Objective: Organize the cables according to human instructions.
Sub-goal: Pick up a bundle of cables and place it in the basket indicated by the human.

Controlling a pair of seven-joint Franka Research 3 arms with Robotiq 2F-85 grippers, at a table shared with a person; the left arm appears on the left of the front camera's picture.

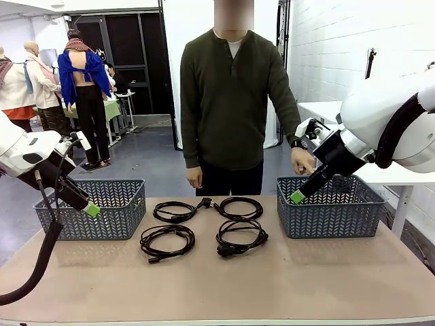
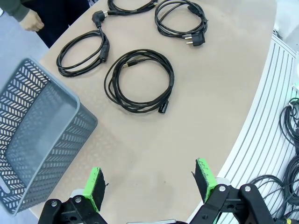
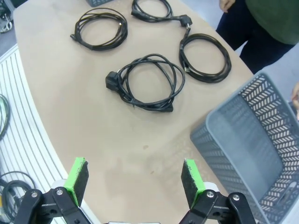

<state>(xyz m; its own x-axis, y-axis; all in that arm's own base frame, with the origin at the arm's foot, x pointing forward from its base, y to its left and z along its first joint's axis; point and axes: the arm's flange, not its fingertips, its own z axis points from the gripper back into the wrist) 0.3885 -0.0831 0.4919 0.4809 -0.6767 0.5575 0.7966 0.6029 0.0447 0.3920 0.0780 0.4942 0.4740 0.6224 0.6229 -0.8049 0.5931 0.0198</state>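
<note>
Several cables lie as round black coils in the middle of the table: a back left coil, a back right coil, a front left coil and a front right coil. My left gripper hangs open over the table's left side, apart from every coil. In the left wrist view the left gripper holds nothing, and the nearest coil lies beyond it. My right gripper is open beside the right basket. In its own view the right gripper is bare, short of the closest coil.
A grey basket stands at the table's left and another grey basket at its right. A person stands at the far side, one hand at the right basket's far rim. Bare tabletop stretches along the near edge.
</note>
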